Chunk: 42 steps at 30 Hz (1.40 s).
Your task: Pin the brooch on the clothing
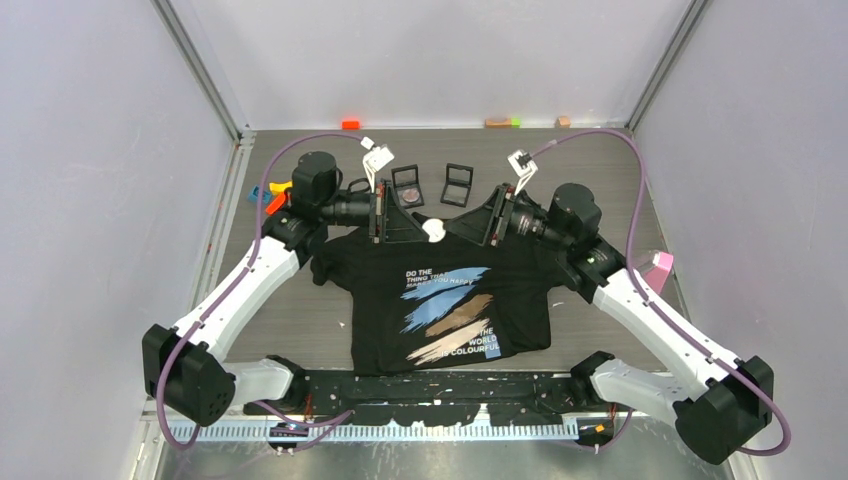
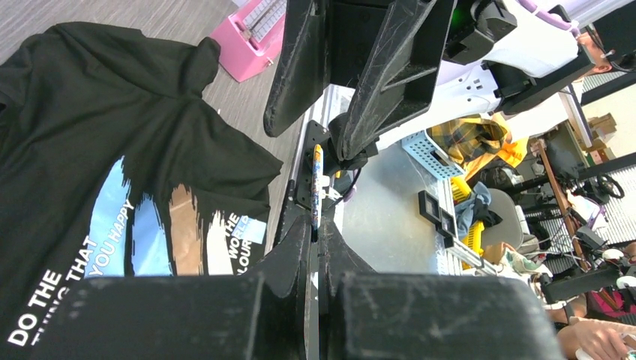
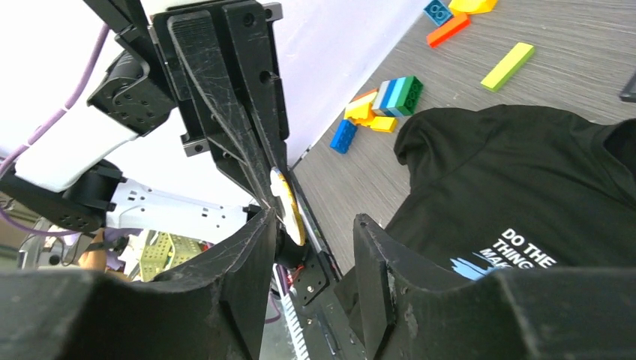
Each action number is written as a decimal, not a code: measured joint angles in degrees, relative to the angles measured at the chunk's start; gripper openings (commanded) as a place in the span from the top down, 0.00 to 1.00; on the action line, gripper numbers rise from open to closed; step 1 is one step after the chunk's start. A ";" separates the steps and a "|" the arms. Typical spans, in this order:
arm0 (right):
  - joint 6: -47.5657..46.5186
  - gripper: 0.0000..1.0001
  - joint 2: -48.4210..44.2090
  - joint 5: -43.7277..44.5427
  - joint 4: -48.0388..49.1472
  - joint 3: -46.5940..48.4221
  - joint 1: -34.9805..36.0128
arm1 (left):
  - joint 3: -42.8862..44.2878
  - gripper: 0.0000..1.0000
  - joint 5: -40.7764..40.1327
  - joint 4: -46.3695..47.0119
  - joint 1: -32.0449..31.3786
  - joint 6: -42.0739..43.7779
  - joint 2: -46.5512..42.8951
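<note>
**Desk:** How far along is the pinning?

**Photographer:** Not done. The left gripper (image 1: 422, 227) is clamped on the brooch (image 1: 433, 229), held high above the black T-shirt (image 1: 440, 300). The right gripper (image 3: 311, 240) faces it, jaws apart. Fastening it to the fabric is left.

**Desk:** Which way does it point?

**Photographer:** It's a round disc with no clear long axis, edge-on to the left wrist camera. The pin is hidden.

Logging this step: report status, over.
Left end effector shut on round white-and-yellow brooch. Right end effector open beside it. Black printed T-shirt lying below, unpinned. No obstruction seen.
</note>
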 measured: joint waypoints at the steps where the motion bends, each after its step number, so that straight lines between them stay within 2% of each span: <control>1: 0.42 0.54 0.26 -0.76 0.92 -0.09 -0.02 | 0.00 1.00 0.20 0.28 0.00 -0.20 0.00; 11: 2.95 0.66 1.73 -4.92 5.29 -0.46 -0.02 | -0.07 1.00 1.31 2.03 0.00 -1.53 0.07; 15: 3.41 0.81 2.84 -5.86 5.97 -0.46 -0.02 | -0.13 1.00 1.77 2.95 0.00 -2.45 0.20; 18: 3.76 0.96 3.41 -6.56 6.64 -0.46 0.00 | -0.35 1.00 1.77 3.02 0.02 -2.60 0.55; 20: 3.63 0.99 3.45 -6.93 6.75 -0.46 0.00 | -0.44 1.00 1.92 3.02 0.09 -2.95 0.72; 26: 3.56 1.00 3.41 -7.63 7.19 -0.46 -0.02 | -0.44 0.85 2.60 3.52 0.13 -4.00 0.76; 34: 4.74 0.99 3.41 -8.09 8.79 -0.46 -0.02 | -0.44 0.76 3.39 5.70 0.04 -4.46 0.76; 35: 4.83 1.00 3.41 -8.24 8.79 -0.46 -0.02 | -0.44 0.77 3.45 5.84 0.04 -4.48 0.76; 42: 5.40 0.99 3.41 -9.01 9.25 -0.46 -0.02 | -0.46 1.00 3.74 6.08 0.02 -5.11 0.81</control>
